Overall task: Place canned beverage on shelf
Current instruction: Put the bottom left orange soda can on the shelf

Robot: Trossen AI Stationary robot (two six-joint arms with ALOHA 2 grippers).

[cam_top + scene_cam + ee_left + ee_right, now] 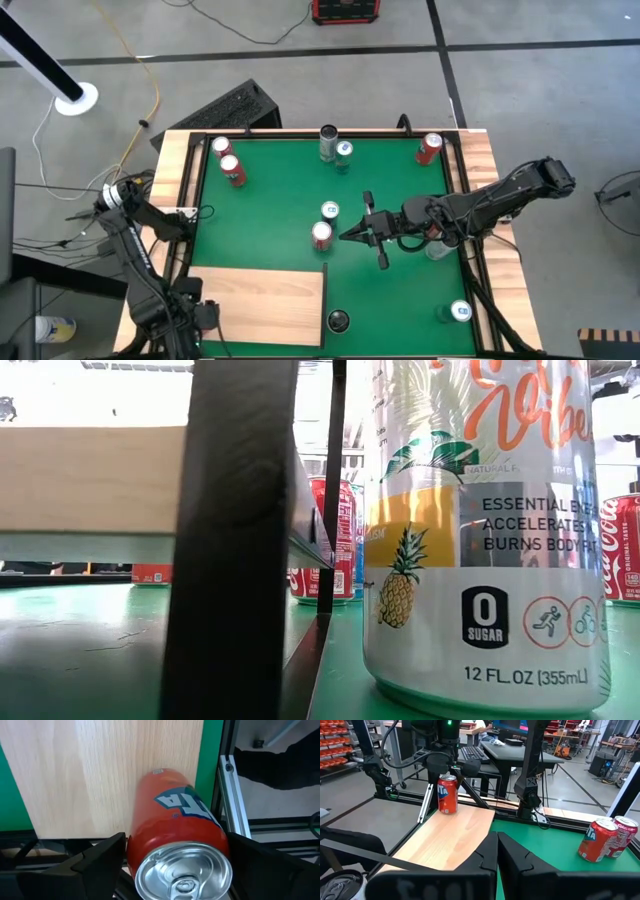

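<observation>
Left wrist view puts us right above an orange can (pixel 172 840) standing on the pale wooden shelf (pixel 90 775), our left gripper (pixel 175 857) straddling it with a dark finger (pixel 97 857) on either side. The fingers are spread and appear to stand just clear of the can's wall, so we judge it released, its weight on the board and not on us. That fits the job: the can stands upright near the shelf's edge beside the aluminium frame rail (pixel 232 795), where our arm reaches it without crossing the mat.

From the right wrist view the same can (pixel 447 794) shows upright at the far corner of the shelf (pixel 450 837), our left gripper (pixel 449 765) hanging directly over it.

On the high view, taking the green mat (pixel 270 200) as the dial, the shelf (pixel 260 305) lies at about seven o'clock, and the left arm covers its outer end, hiding the can there. Our right gripper (pixel 365 232) waits near the dial's centre, fingers pinched together and empty, a red can (pixel 321 235) just beside its tip. Other cans are scattered around the mat.

With the placement apparently done, we would lift straight up so the fingers do not clip the can.
</observation>
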